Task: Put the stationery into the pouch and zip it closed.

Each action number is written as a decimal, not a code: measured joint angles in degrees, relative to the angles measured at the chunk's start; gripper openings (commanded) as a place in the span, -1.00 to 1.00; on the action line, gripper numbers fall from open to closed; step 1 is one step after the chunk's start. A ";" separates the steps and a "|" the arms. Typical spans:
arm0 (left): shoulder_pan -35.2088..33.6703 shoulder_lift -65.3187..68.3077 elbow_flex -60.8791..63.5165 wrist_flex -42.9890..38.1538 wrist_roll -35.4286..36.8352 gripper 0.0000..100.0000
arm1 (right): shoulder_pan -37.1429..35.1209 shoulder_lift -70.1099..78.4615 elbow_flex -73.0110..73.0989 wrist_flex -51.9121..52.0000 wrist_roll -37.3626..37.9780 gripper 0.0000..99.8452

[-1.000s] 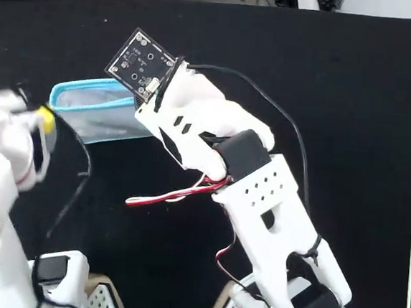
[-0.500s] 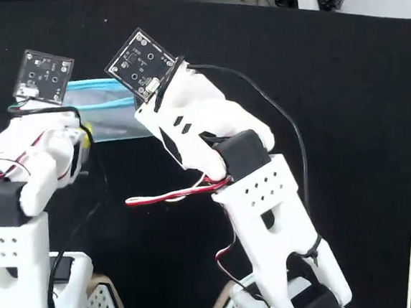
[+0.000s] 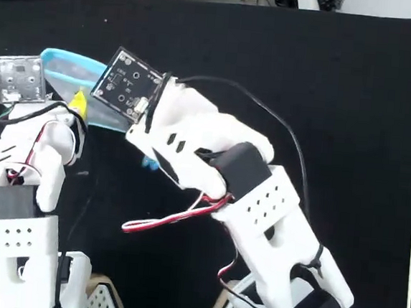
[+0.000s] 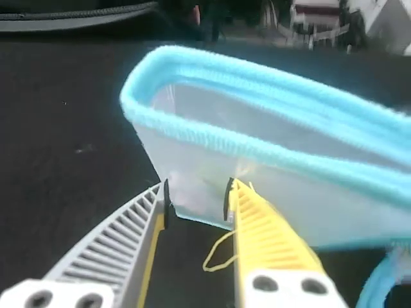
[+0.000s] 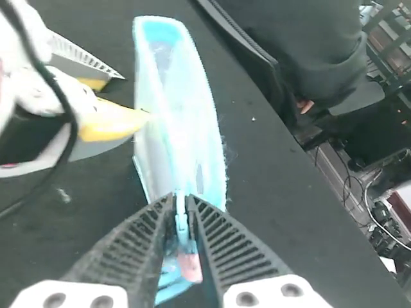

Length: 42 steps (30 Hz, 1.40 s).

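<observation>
noting pouch (image 4: 270, 128) gripped at one end: our left gripper (image 4: 196, 199) jaws slightly apart, near corner, not clamping it; right gripper (image 5: 183, 205) jaws near-closed, pinching edge.

The translucent pouch (image 4: 257, 138), trimmed in light blue, is held on edge with its mouth open, one end pinched in the right gripper (image 5: 185, 205), the left gripper's fingers apart by a lower corner.

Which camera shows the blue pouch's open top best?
The left wrist view: the pouch faces it, so its blue-trimmed mouth and clear wall show plainly. The right wrist view sees it end-on, a narrow strip. In the high view the arms cover most of it.
</observation>
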 measured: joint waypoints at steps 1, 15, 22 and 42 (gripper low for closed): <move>0.00 0.00 0.88 -1.32 1.05 -0.67 | -0.18 0.00 0.00 0.00 0.00 -0.98; 0.00 0.00 3.43 -2.99 2.99 -0.67 | -0.09 -0.18 0.18 5.45 -6.86 -0.63; 0.00 0.00 4.13 -2.99 2.99 -0.67 | 2.29 -9.05 6.95 5.45 -13.45 -0.63; 3.78 0.00 4.13 -2.02 2.99 -0.67 | 4.31 -20.04 54.24 -41.76 -20.13 -0.63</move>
